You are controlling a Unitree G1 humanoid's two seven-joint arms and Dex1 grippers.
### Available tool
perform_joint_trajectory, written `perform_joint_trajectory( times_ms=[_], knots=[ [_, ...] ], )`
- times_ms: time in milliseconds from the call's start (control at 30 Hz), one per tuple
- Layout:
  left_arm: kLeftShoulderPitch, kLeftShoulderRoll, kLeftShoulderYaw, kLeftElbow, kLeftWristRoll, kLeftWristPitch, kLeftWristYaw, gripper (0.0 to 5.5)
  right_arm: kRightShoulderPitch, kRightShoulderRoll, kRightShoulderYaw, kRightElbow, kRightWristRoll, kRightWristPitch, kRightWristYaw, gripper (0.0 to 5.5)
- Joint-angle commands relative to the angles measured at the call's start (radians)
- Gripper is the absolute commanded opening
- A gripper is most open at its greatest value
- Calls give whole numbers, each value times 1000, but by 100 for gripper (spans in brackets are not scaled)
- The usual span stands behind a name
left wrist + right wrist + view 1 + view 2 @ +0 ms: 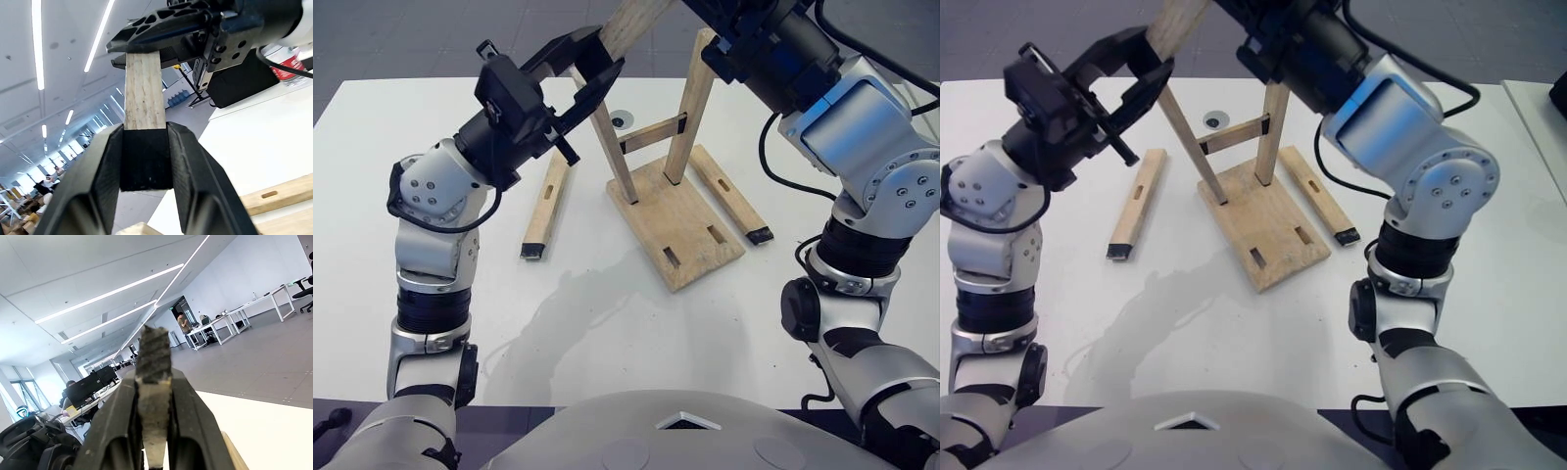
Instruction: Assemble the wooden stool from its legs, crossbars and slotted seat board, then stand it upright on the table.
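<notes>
The slotted seat board (690, 235) lies flat on the white table. Two legs (615, 152) (690, 113) stand in it, leaning, joined by a crossbar (651, 134). Above them a second wooden crossbar (143, 93) with a black end cap hangs slanted in the air. My left gripper (145, 147) is shut on its capped end, at the upper left over the left standing leg. My right gripper (153, 382) is shut on the crossbar's other end, high above the board's far side.
One loose slotted wooden piece (546, 204) lies left of the seat board, and another with a black tip (729, 191) lies right of it. A small round grommet (623, 121) sits in the table behind the stool. The near half of the table (607, 333) is bare.
</notes>
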Motion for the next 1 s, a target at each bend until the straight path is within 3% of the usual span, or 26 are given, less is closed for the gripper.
perform_joint_trajectory(
  times_ms=[33, 167, 200, 433, 633, 800, 900, 1000],
  knots=[
    [-20, -4, -4, 28, 64, -69, 25, 129, -25, -2, -19, 14, -37, -41, -22, 42],
    [-28, -9, -3, 47, 59, -66, 31, 129, -39, -8, -35, 11, -24, -46, -15, 42],
    [-28, -9, -2, 51, 57, -66, 30, 166, -49, -13, -43, 13, -21, -50, -11, 42],
    [-24, -4, 31, 73, 16, -46, 32, 279, -98, -70, -74, 30, -44, -69, 24, 42],
    [-2, -30, 130, 112, -67, 47, 98, 380, -121, -247, -182, 88, -139, -88, 77, 42],
    [23, -56, 233, 166, -140, 136, 183, 455, -23, -388, -248, 132, -271, -85, 143, 42],
    [62, -68, 261, 202, -156, 180, 216, 499, 121, -444, -209, 124, -374, -64, 226, 42],
    [104, -81, 273, 223, -158, 186, 224, 460, 240, -461, -140, 128, -492, -80, 312, 42]
  ],
)
